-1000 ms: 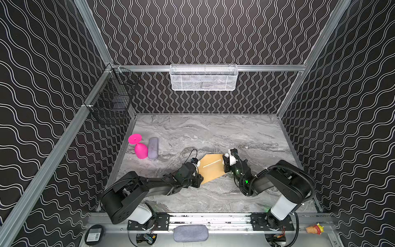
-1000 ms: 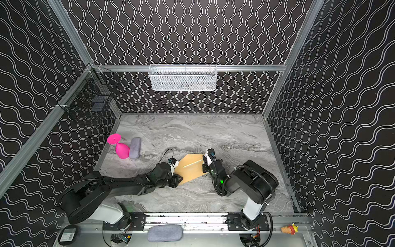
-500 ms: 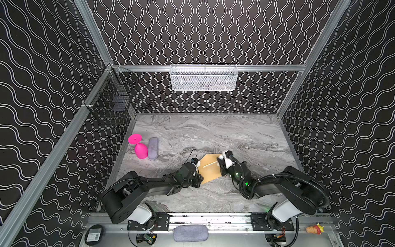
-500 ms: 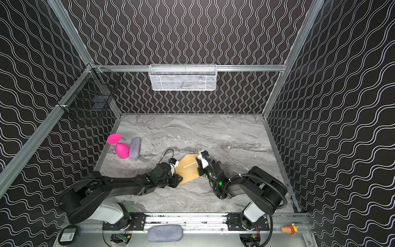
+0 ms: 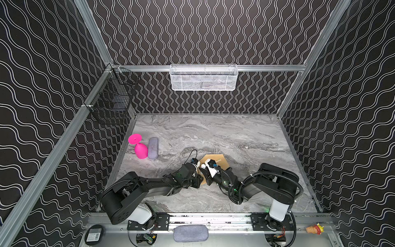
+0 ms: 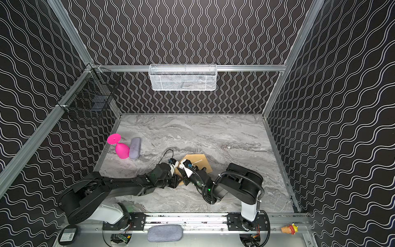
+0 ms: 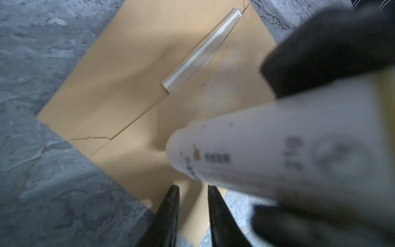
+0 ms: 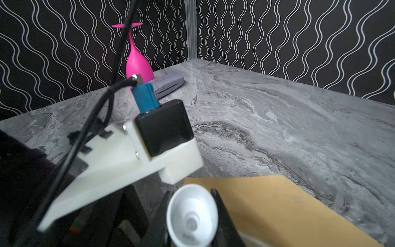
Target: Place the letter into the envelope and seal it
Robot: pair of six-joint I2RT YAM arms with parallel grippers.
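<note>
The envelope [image 5: 215, 157] lay flat on the marble desk [image 5: 213, 132], near the middle of its front edge and turned askew, so that one corner pointed toward the front. A white strip [image 7: 203, 49] ran along part of its flap seam. The left gripper [image 7: 192, 190] was stretched low from the front left corner. Its two black fingers [image 7: 168, 213] stood a narrow gap apart with their tips at the envelope's front corner, and nothing showed pinched between them. The right gripper [image 8: 191, 192], from the front right side, was clamped on a white tube [image 7: 256, 154]. The tube's rounded end hung just over the brown paper beside the left fingers, and whether it touched could not be told. Toward the desk's left edge a pink goblet [image 5: 141, 150] stood upside down, foot up, with a grey case [image 5: 153, 148] lying just beside it. A white mesh basket [image 5: 203, 78] hung on the back wall and a black wire basket [image 5: 112, 102] on the left wall
</note>
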